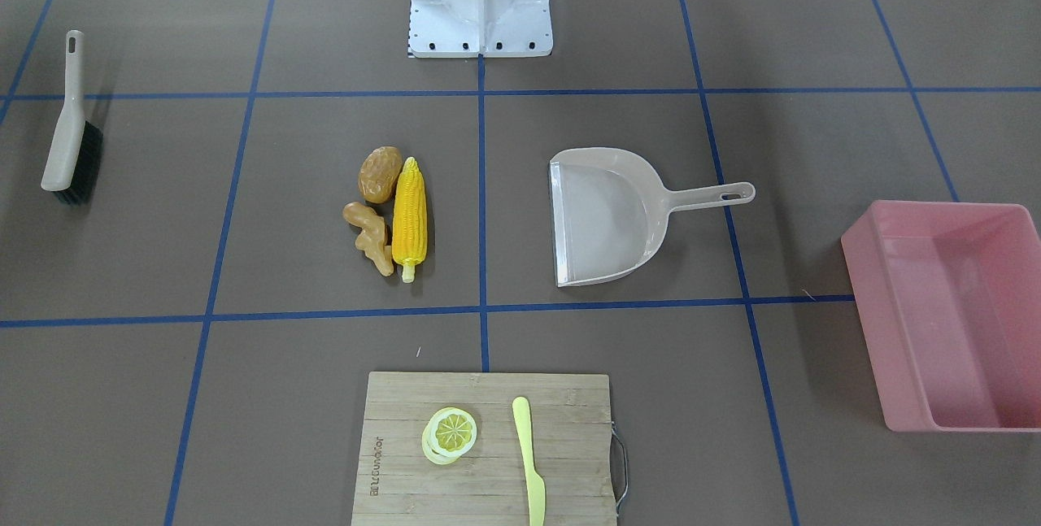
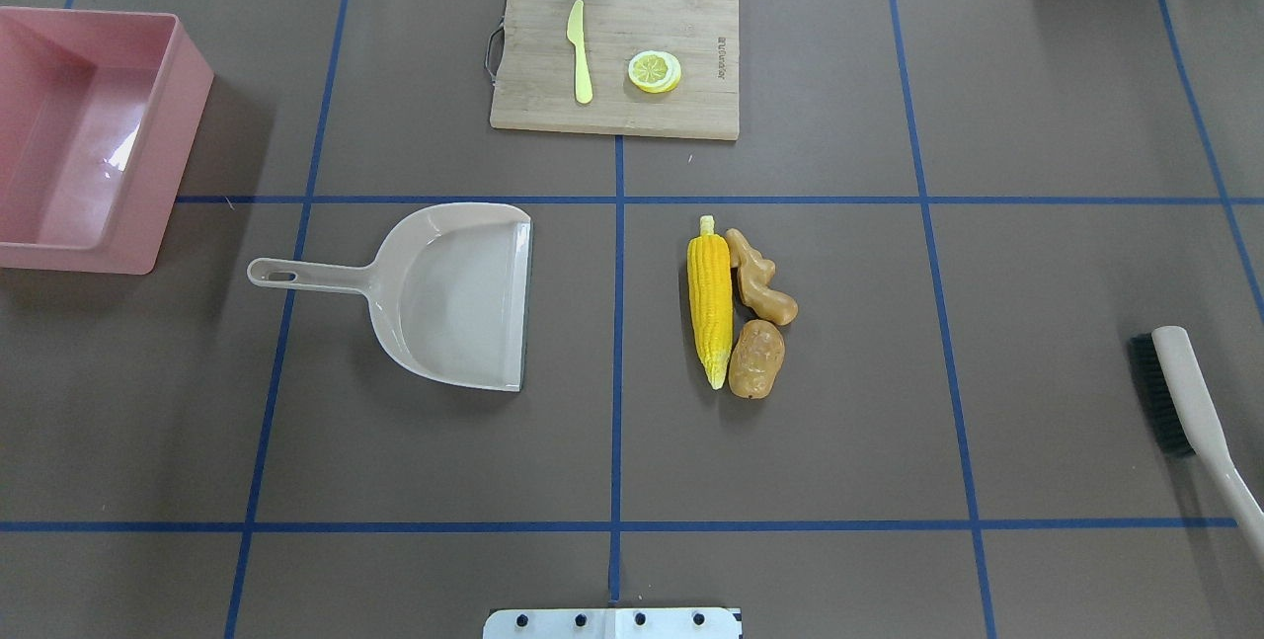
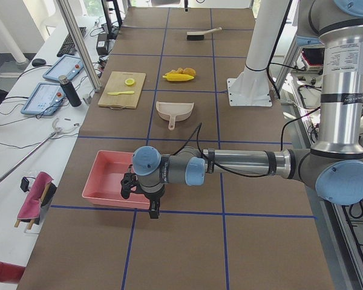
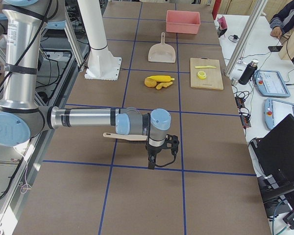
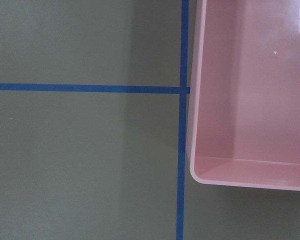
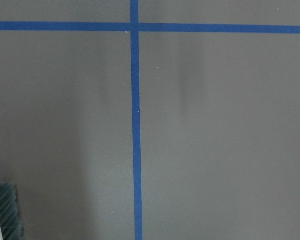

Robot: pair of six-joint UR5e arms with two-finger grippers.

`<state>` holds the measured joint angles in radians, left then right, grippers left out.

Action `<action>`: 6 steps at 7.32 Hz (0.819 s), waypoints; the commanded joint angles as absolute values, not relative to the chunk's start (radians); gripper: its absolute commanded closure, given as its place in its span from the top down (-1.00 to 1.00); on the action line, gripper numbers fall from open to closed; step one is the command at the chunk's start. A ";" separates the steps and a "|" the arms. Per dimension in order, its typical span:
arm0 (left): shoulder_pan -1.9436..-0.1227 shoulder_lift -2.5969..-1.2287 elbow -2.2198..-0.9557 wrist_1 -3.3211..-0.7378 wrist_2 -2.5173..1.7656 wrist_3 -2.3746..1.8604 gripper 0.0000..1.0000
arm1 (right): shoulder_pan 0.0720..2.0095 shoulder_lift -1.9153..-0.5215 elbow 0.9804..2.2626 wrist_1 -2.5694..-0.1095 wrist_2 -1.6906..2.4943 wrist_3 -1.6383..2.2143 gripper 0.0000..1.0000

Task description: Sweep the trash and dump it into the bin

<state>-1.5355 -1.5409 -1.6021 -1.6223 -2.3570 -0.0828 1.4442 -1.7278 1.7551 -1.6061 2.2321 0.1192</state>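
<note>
Nearest the left-side camera, the left end effector [image 3: 150,204] hangs over the desk [image 2: 839,422] at a corner of the pink bin [image 2: 170,155]; whether its fingers are apart or together cannot be told. Left to right in the overhead view lie the bin, a beige dustpan [image 2: 454,298], then the corn cob [image 2: 711,298] touching the ginger root [image 2: 760,285] and potato [image 2: 756,359], and a brush [image 2: 1185,402]. The right end effector [image 4: 154,159] hangs near the brush, its state equally unclear.

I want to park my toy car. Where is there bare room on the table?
Bare mat lies between the dustpan and the corn cob, and between the potato and the brush. The cutting board is crowded.
</note>
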 commanded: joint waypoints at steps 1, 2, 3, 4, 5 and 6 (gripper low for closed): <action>-1.536 -1.542 -1.605 -1.623 -2.358 -0.083 0.97 | 1.448 -1.723 1.755 -1.606 2.229 0.120 1.00; -1.536 -1.542 -1.605 -1.623 -2.358 -0.083 0.97 | 1.448 -1.723 1.755 -1.606 2.227 0.120 1.00; -1.536 -1.542 -1.605 -1.623 -2.358 -0.083 0.97 | 1.448 -1.723 1.753 -1.606 2.229 0.121 1.00; -1.536 -1.542 -1.606 -1.623 -2.358 -0.083 0.97 | 1.450 -1.726 1.759 -1.606 2.229 0.121 1.00; -1.536 -1.542 -1.605 -1.623 -2.358 -0.083 0.97 | 1.450 -1.726 1.763 -1.606 2.233 0.123 1.00; -1.536 -1.542 -1.605 -1.623 -2.358 -0.086 0.97 | 1.451 -1.732 1.778 -1.606 2.237 0.123 1.00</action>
<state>-1.5355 -1.5416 -1.6050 -1.6229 -2.3577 -0.0836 1.4499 -1.7270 1.7648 -1.6061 2.2327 0.1221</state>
